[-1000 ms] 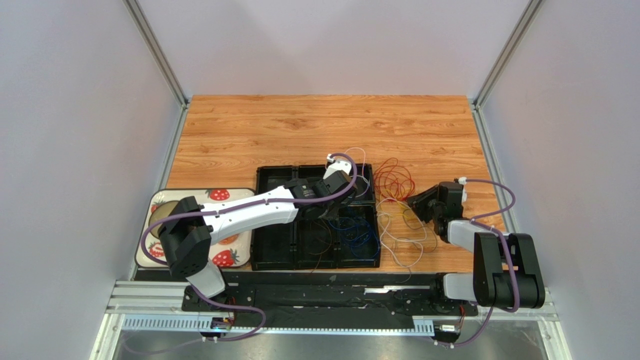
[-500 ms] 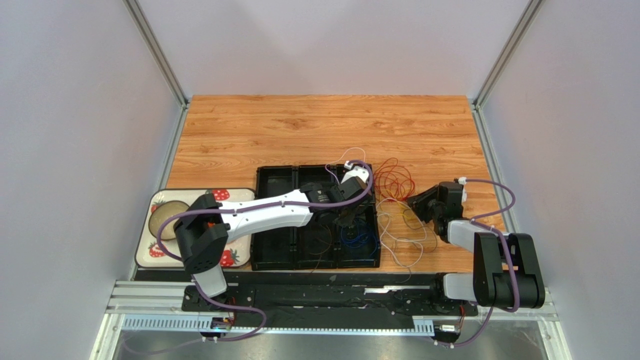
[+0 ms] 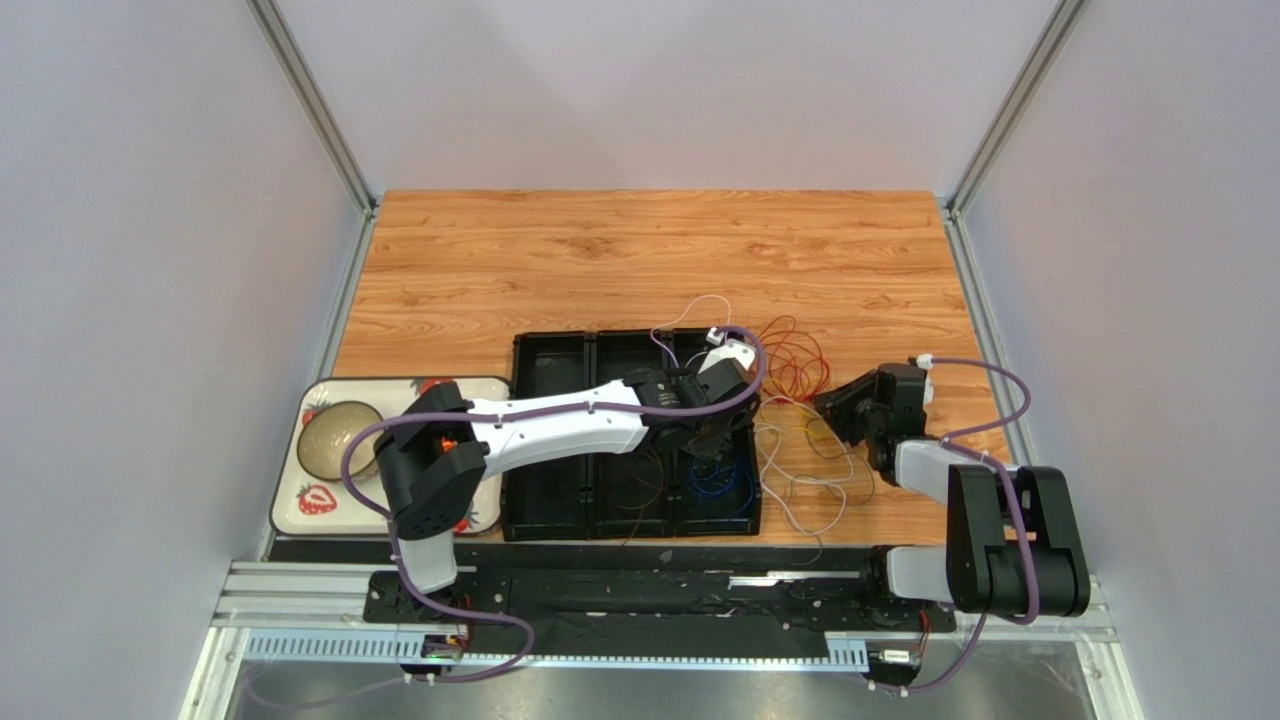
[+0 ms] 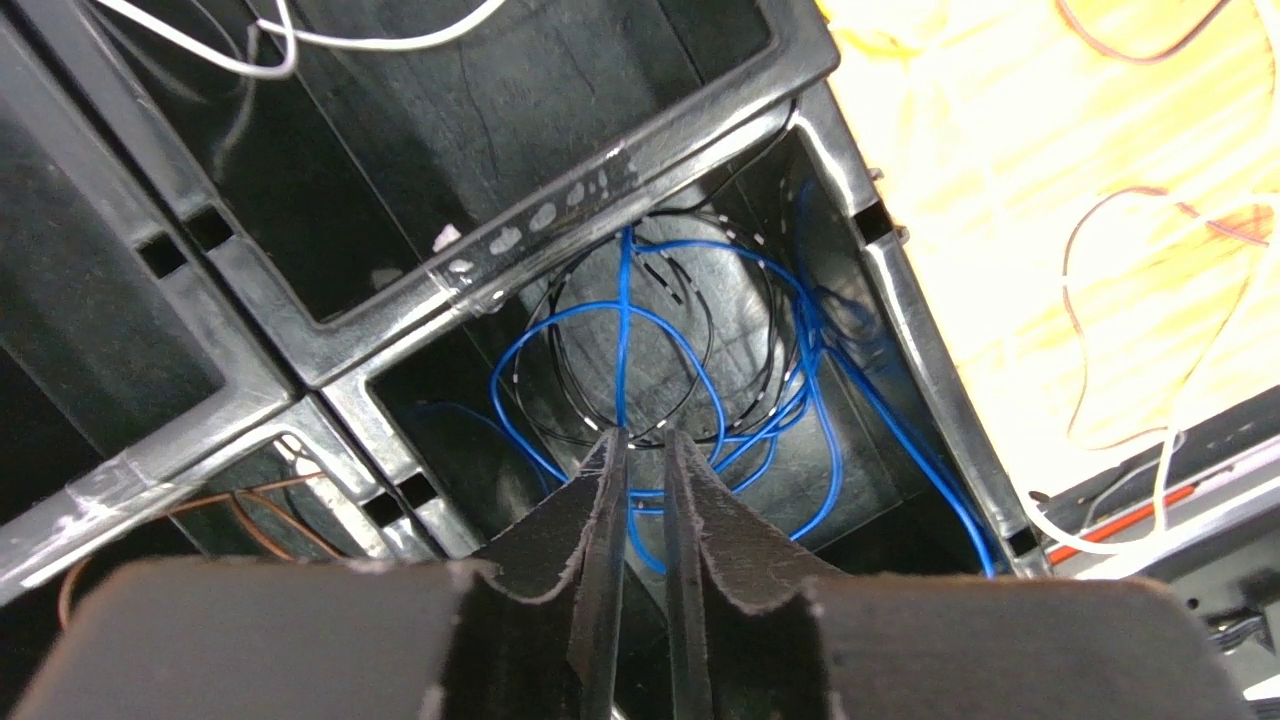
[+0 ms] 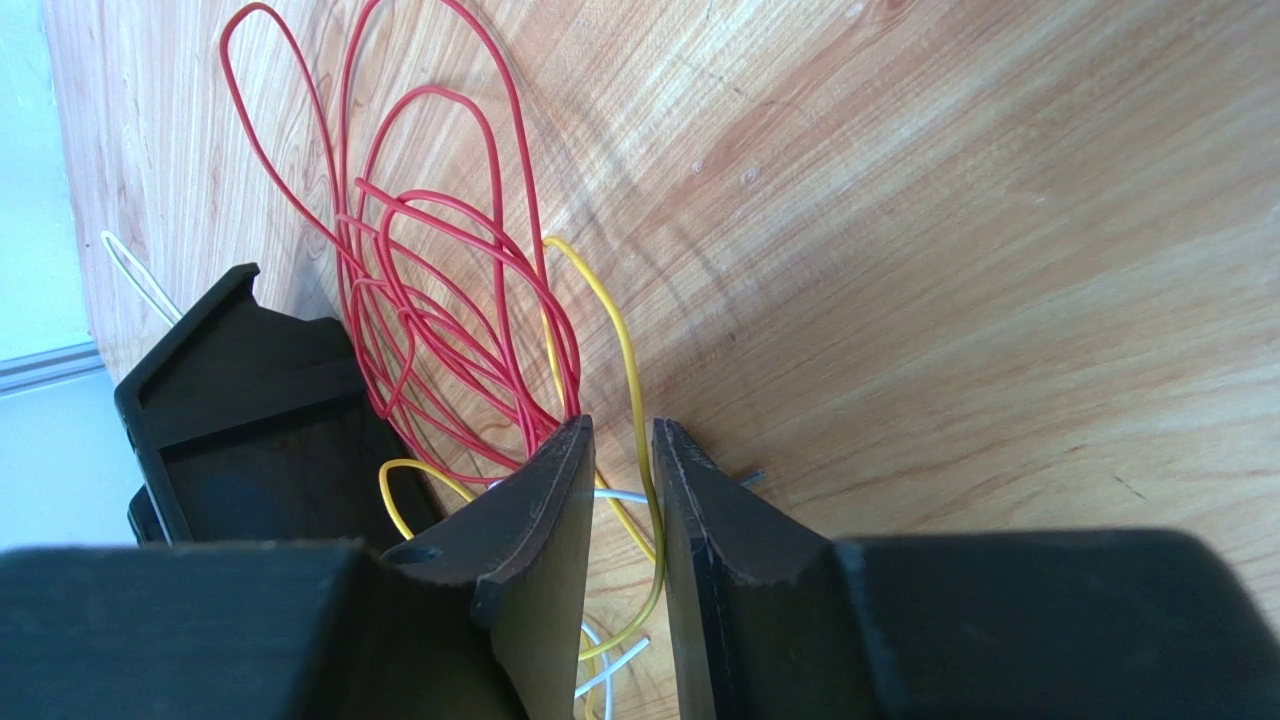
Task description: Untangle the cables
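Thin cables lie in and beside a black compartment tray (image 3: 549, 360). Blue and black cables (image 4: 812, 405) coil in its near right compartment (image 3: 724, 480). My left gripper (image 3: 703, 438) hangs over that compartment, its jaws a narrow gap apart (image 4: 643, 435); one straight blue strand runs up to the left fingertip. Red loops (image 3: 789, 360), white cables (image 3: 804, 480) and a yellow cable (image 5: 624, 360) lie tangled on the wood right of the tray. My right gripper (image 3: 824, 405) rests low at this tangle, slightly open (image 5: 619, 428), the yellow cable passing between its fingers unclamped. The red loops (image 5: 436, 270) lie just beyond.
A brown cable (image 4: 226, 503) lies in the neighbouring compartment, and white cable (image 4: 301, 38) in a far one. A strawberry-print tray (image 3: 308, 503) with a bowl (image 3: 338, 435) sits left of the black tray. The black tray's corner (image 5: 241, 420) is close to the right fingers.
My left arm has moved a little to the right and toward the near side, to above the near right compartment with the blue cables. The right arm has not moved.
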Controlling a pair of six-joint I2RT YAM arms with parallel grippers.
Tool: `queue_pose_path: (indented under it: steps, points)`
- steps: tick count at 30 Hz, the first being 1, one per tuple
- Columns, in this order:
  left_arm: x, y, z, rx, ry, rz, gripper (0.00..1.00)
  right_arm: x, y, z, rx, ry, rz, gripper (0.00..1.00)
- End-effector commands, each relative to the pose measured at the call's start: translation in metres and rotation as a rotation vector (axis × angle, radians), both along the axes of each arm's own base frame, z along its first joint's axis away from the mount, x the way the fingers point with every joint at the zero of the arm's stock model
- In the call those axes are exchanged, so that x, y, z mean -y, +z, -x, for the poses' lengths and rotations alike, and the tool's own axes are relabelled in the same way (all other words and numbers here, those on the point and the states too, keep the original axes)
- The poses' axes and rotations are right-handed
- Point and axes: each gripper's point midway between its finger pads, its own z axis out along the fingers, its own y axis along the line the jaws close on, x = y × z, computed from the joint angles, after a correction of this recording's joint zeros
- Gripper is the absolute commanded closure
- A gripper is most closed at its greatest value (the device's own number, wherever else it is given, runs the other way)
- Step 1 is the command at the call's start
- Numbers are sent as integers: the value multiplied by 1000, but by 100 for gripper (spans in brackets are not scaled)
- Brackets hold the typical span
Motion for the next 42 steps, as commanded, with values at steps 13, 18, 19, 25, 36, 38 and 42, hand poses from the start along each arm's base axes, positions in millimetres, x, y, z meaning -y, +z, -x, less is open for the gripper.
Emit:
queue_pose_path:
  steps: [13, 18, 19, 25, 36, 38, 42]
  points:
    - [-8, 46, -4, 109, 48, -34, 66, 0, -11, 9, -44, 23, 20, 71]
    - [-12, 44, -2, 101, 45, -61, 59, 0, -9, 8, -38, 24, 23, 71]
    - [-12, 43, -2, 98, 50, -62, 58, 0, -9, 8, -38, 26, 24, 71]
    - [-16, 51, 0, 113, 53, -74, 51, -1, -7, 8, -33, 29, 35, 71]
    - [-14, 101, -3, 176, 44, 24, 17, -4, 14, 10, -58, 53, 37, 100]
    - [-14, 112, -4, 188, 47, 47, 17, -3, 36, 8, -11, 59, 49, 100]
    - [-11, 129, -4, 209, 35, 90, 16, 3, 80, 13, 28, 73, 112, 100]
